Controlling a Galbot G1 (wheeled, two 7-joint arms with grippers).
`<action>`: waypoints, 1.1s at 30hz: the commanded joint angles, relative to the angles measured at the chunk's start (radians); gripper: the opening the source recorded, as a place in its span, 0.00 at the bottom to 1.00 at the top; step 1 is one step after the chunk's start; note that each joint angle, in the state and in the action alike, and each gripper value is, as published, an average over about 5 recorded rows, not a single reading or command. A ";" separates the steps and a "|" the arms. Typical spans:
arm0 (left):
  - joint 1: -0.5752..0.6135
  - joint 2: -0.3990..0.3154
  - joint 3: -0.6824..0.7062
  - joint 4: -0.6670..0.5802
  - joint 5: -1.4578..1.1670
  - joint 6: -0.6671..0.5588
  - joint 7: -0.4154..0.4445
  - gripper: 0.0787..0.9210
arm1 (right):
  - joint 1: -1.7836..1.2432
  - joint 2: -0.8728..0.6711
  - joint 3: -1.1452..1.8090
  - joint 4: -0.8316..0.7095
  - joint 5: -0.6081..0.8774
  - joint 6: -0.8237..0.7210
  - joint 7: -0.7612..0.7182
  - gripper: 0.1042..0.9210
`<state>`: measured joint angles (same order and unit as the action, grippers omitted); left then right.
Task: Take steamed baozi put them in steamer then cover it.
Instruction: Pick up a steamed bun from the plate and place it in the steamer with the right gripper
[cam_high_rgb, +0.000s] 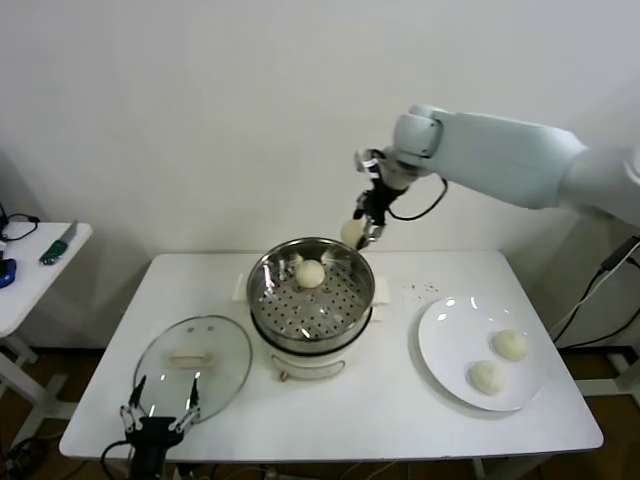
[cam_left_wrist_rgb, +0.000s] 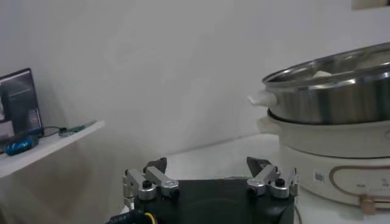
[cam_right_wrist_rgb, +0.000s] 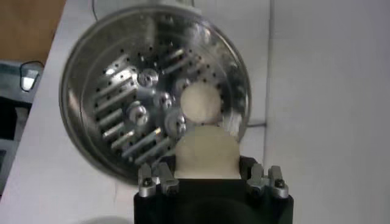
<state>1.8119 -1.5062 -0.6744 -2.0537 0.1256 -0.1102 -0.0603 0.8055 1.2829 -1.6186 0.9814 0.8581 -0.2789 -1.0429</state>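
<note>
The steel steamer (cam_high_rgb: 345, 300) stands on its cream pot base at the table's middle, with one baozi (cam_high_rgb: 310, 273) inside; it also shows in the right wrist view (cam_right_wrist_rgb: 200, 102). My right gripper (cam_high_rgb: 364, 228) is shut on a second baozi (cam_high_rgb: 352, 232) and holds it above the steamer's far right rim; the right wrist view shows this bun (cam_right_wrist_rgb: 206, 152) squeezed between the jaws over the basket (cam_right_wrist_rgb: 109, 91). Two more baozi (cam_high_rgb: 511, 345) (cam_high_rgb: 487, 377) lie on the white plate. The glass cover (cam_high_rgb: 193, 365) lies flat at front left. My left gripper (cam_high_rgb: 160, 412) is open, low at the front edge near the cover.
The white plate (cam_high_rgb: 450, 335) sits at the table's right. A small side table (cam_high_rgb: 40, 262) with tools stands at far left. The steamer (cam_left_wrist_rgb: 332, 85) on its pot base (cam_left_wrist_rgb: 341, 152) looms close in the left wrist view. A wall runs behind the table.
</note>
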 joint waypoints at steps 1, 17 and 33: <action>0.012 0.003 -0.001 -0.010 0.019 -0.003 0.003 0.88 | -0.012 0.211 -0.067 -0.022 0.095 -0.020 0.017 0.68; 0.036 0.012 -0.017 0.002 -0.022 0.006 -0.004 0.88 | -0.228 0.369 -0.045 -0.162 0.046 -0.022 0.047 0.70; 0.024 0.014 -0.018 0.007 -0.036 0.017 -0.009 0.88 | -0.215 0.336 -0.046 -0.159 0.004 -0.019 0.024 0.86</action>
<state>1.8368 -1.4922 -0.6934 -2.0452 0.0953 -0.0992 -0.0687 0.5948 1.6090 -1.6623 0.8296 0.8731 -0.2992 -1.0098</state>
